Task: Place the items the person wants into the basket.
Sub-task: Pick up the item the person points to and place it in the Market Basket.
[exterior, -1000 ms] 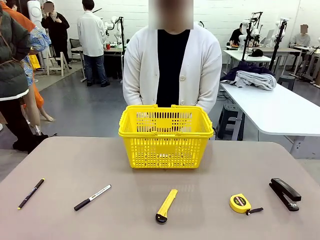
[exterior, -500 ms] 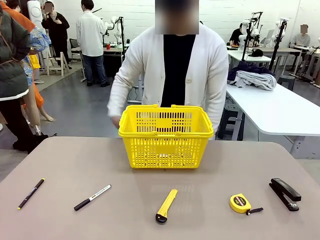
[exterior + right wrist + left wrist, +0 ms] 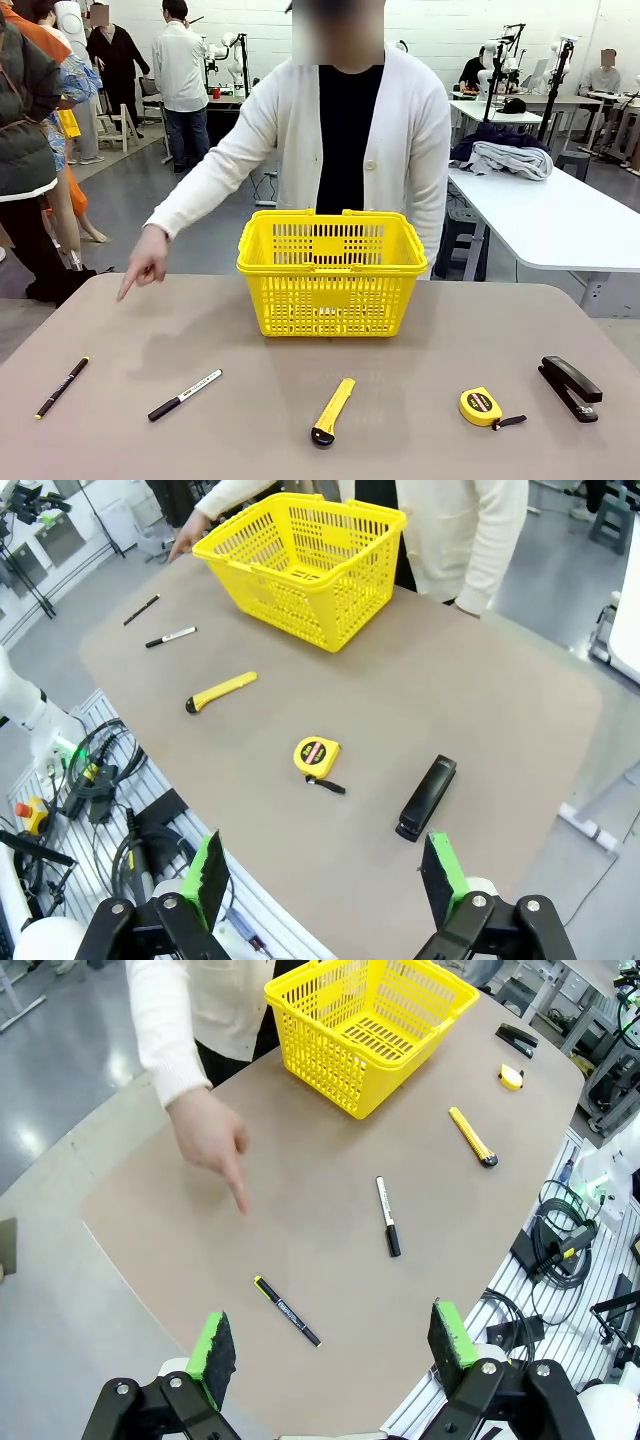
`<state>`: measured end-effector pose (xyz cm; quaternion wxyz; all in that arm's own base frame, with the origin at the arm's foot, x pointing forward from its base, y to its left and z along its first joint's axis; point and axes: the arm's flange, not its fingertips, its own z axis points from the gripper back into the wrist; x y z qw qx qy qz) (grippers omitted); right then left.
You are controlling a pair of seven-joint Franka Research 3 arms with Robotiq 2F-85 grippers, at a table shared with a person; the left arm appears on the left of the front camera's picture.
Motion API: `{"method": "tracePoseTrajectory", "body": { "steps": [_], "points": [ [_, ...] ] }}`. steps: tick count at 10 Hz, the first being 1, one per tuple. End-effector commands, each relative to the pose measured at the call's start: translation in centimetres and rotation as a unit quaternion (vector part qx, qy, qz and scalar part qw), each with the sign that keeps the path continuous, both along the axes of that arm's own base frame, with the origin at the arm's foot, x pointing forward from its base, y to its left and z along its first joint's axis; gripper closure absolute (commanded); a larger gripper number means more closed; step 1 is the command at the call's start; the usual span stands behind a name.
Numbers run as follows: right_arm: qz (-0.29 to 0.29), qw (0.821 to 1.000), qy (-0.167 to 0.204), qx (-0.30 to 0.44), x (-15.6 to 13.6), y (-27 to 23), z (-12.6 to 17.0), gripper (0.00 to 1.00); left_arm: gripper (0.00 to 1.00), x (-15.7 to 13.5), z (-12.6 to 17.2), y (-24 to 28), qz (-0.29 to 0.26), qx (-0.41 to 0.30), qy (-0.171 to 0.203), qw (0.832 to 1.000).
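Since a second ago the person has leaned forward and swung one arm out from behind the basket; the hand is now over the far left part of the desk, index finger pointing down. Nothing lying on the desk has shifted

You see the basket upright at the far middle of the desk, right in front of the person. The pen lies near the left edge and the marker just to its right, both slanted and well apart from the basket. In your left wrist view the fingertip hangs above bare desk between the basket and the pen, touching neither. The knife lies at the near middle, the tape to its right, and the stapler by the right edge

The left end effector is released, jaws wide apart above the pen's end of the desk, holding nothing. The right end effector is released too, jaws wide above the near edge, with the stapler and tape beyond them
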<state>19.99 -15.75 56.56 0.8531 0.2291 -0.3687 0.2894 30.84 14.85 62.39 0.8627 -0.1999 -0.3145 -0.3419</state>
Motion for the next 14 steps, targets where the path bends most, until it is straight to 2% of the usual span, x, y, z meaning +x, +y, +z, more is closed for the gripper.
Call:
{"method": "tracePoseTrajectory", "body": {
  "steps": [1, 9, 10, 11, 13, 14],
  "points": [
    [0.005, 1.000, -0.008, 0.005, 0.4, 0.1, 0.1, 0.00, 0.00, -0.1, 0.1, 0.3, 0.001, 0.000, -0.003, 1.000],
    [0.005, 1.000, -0.008, 0.005, 0.4, 0.1, 0.1, 0.00, 0.00, 0.0, 0.0, 0.0, 0.000, 0.000, 0.000, 1.000],
    [0.005, 1.000, -0.008, 0.005, 0.4, 0.1, 0.1, 0.00, 0.00, 1.7, -2.9, -2.2, 0.005, 0.096, 0.055, 0.994],
    [0.005, 1.000, -0.008, 0.005, 0.4, 0.1, 0.1, 0.00, 0.00, 2.5, -5.4, -4.2, -0.002, 0.163, 0.081, 0.983],
    [0.005, 1.000, -0.008, 0.005, 0.4, 0.1, 0.1, 0.00, 0.00, 3.4, -10.4, -7.7, -0.013, 0.268, 0.091, 0.959],
    [0.005, 1.000, -0.008, 0.005, 0.4, 0.1, 0.1, 0.00, 0.00, 3.5, -13.5, -8.7, -0.020, 0.272, 0.112, 0.955]
  ]
}}
